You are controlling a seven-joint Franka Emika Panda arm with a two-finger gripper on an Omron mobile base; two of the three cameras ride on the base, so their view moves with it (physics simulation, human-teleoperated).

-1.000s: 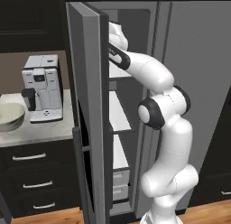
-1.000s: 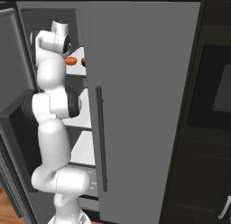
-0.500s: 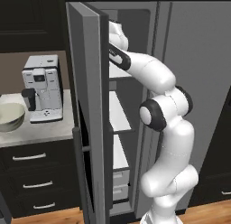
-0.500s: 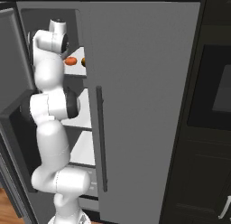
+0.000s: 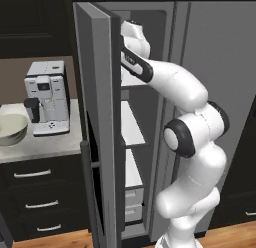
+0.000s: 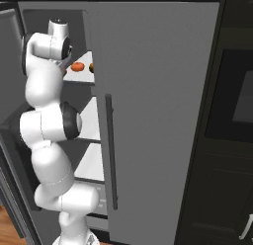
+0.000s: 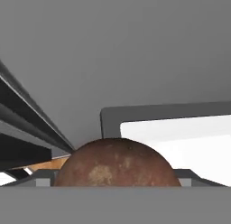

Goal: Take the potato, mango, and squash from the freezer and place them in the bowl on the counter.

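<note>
Potato (image 7: 116, 163) sits against the hand camera inside the freezer (image 5: 100, 117) (grip unclear); next, carry it to the bowl (image 5: 11, 129).

Kitchen surroundings, as we record them: black wall cabinets (image 5: 30, 22) above a brown backsplash (image 5: 12, 87), and black drawers (image 5: 37, 202) with silver bar handles below; a white and black coffee machine (image 5: 46, 98) stands against the backsplash. We note a wood-plank floor (image 5: 235, 237) in warm brown at the foot of the units, and to the right a tall black cabinet column holding a built-in oven (image 6: 237, 101) with a dark glass front. Lighting is even and soft throughout, with no strong shadows that we can make out.
</note>
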